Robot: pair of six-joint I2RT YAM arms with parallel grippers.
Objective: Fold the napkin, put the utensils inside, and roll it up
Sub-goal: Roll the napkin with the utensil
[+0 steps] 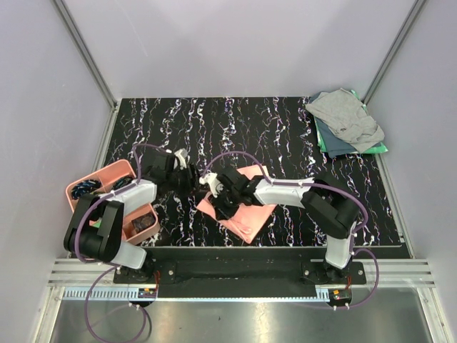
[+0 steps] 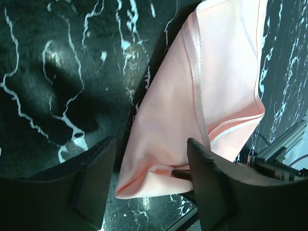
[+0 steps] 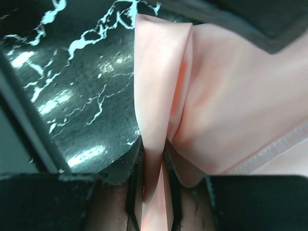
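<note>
The salmon-pink napkin (image 1: 248, 213) lies folded on the black marbled table, just in front of the arms. My right gripper (image 1: 218, 191) sits at its left corner. In the right wrist view that gripper (image 3: 156, 185) is shut on a raised fold of the napkin (image 3: 231, 96). My left gripper (image 1: 190, 179) is just left of it, open. Its fingers (image 2: 94, 178) stand wide apart above the table, short of the napkin's (image 2: 211, 72) loose corner. I cannot make out the utensils in any view.
A pink divided tray (image 1: 107, 174) holding dark items stands at the table's left edge beside the left arm. A grey cloth (image 1: 346, 118) lies on a green cloth (image 1: 377, 149) at the back right corner. White walls enclose the table.
</note>
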